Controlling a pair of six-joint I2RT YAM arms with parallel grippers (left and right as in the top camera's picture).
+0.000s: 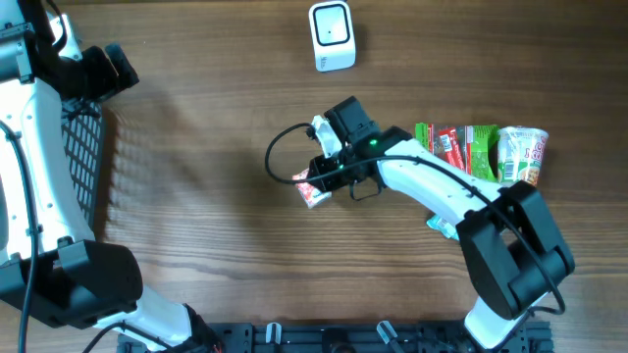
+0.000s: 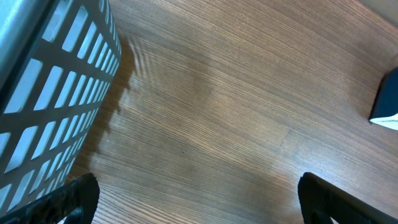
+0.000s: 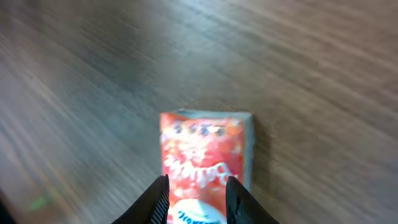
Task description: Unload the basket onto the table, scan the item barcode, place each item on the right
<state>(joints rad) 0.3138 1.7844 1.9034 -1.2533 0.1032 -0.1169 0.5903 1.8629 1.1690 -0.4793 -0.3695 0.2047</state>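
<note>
**Left hand (image 1: pixel 110 71) wide by the basket, right hand (image 1: pixel 322 178) narrow about the red packet (image 1: pixel 312 192)**

The left hand sits at the far left edge of the counter (image 1: pixel 196 226), up near the back. In its wrist view the two dark fingertips (image 2: pixel 78 199) show in the bottom corners, spread as wide as the frame, with only wood between them. Just beside it stands a mesh basket (image 1: pixel 86 162), dark from above and pale-walled in the wrist view (image 2: pixel 56 93), which throws a barred shadow onto the boards.

The counter is brown wood with a fine straight grain, and it fills every view.

At the back, right of centre, a small white scanner (image 1: pixel 332 36) stands alone, well apart from both hands.

At the middle of the counter the right hand reaches leftward, with a black cable looped beside it. The red packet lies flat on the wood at the hand's tip. In the right wrist view the black fingers (image 3: pixel 155 199) flank the packet's near end (image 3: pixel 205 149), with a narrow gap between them. I cannot tell whether they press on it.

Further right, green and red packets (image 1: pixel 456 147) lie in a row, and a printed cup (image 1: pixel 522 155) is touching their end.
</note>
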